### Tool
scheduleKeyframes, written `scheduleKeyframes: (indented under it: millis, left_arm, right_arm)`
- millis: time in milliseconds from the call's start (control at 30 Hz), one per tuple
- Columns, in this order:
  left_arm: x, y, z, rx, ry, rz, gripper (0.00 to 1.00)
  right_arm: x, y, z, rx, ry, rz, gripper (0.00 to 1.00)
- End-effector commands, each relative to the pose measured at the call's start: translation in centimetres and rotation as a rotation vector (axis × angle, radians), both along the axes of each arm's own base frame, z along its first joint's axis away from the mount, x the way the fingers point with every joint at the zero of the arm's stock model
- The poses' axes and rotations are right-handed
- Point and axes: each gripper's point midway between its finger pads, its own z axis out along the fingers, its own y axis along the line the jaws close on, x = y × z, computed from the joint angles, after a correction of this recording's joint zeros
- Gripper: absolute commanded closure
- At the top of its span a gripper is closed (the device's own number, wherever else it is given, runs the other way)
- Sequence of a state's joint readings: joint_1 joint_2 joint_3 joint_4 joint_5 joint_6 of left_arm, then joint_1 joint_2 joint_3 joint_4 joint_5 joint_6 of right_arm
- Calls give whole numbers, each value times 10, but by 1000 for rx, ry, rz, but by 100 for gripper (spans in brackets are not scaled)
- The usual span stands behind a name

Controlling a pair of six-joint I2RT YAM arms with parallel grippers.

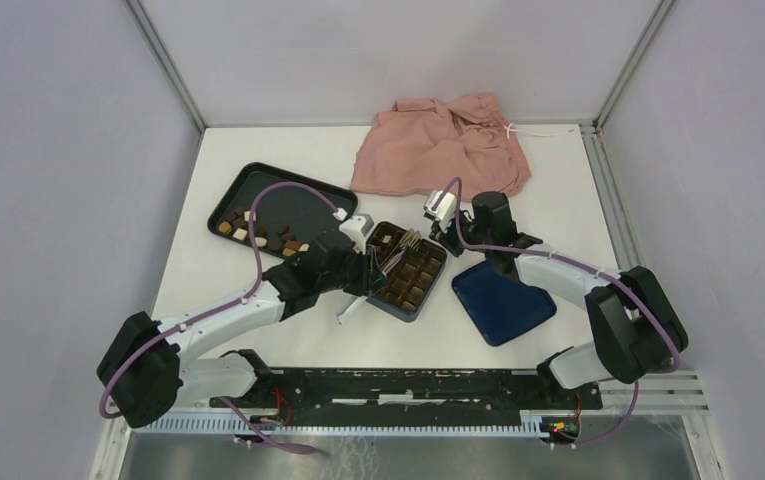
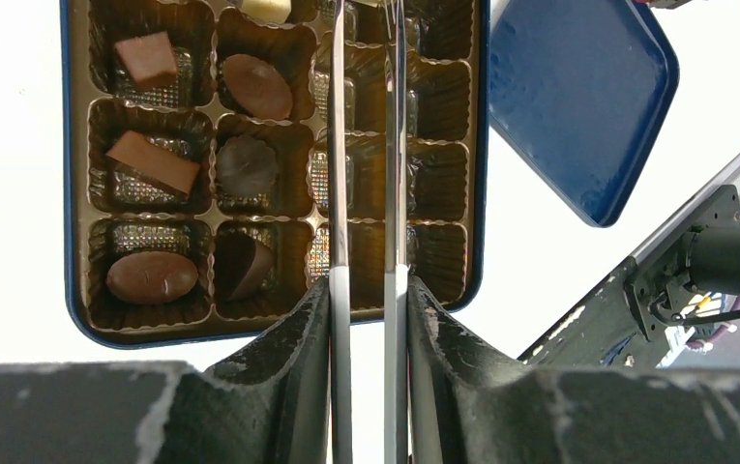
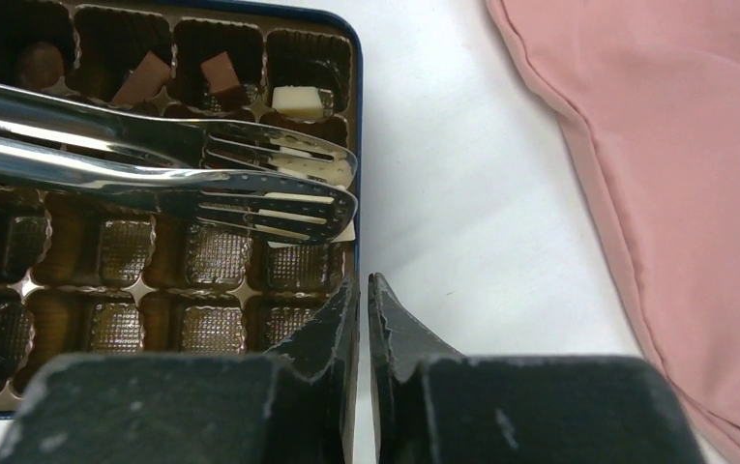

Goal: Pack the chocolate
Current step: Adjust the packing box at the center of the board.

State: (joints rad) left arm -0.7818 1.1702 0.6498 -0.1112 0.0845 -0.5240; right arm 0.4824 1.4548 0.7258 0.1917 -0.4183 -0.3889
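I saw mirror-polished metal tongs, smooth satin chocolate, a glossy gold plastic insert and matt pink cloth.

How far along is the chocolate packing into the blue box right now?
Done: several brown chocolates sit in gold cells of the dark blue square box, mostly on one side. In hand: the left gripper clamps slim metal tongs, tips over the box. Left: a cluster of pieces on the black rectangular tray, and many empty cells.

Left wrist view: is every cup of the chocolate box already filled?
No: chocolate sits only in some cups of the box, and several cups beside the tongs show bare gold liner.
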Motion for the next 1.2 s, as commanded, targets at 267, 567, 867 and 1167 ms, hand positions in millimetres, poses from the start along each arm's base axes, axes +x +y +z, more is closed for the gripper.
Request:
scheduleKeyframes:
  millis: [267,567,867,1167]
  left_arm:
    - [14,-16,33,-71,-73,4,64]
    - [14,-21,27,-54,-54,-7,58]
    - [15,-21,32,-52,-61,4,55]
    - [12,-12,62,-92,-101,37,57]
  right_arm:
    - [11,8,22,37,-36,18,87]
    - [13,3,32,59,-43,13,84]
    - [12,3,39,76,-45,23,83]
    - [1,4,60,100,-69,106,80]
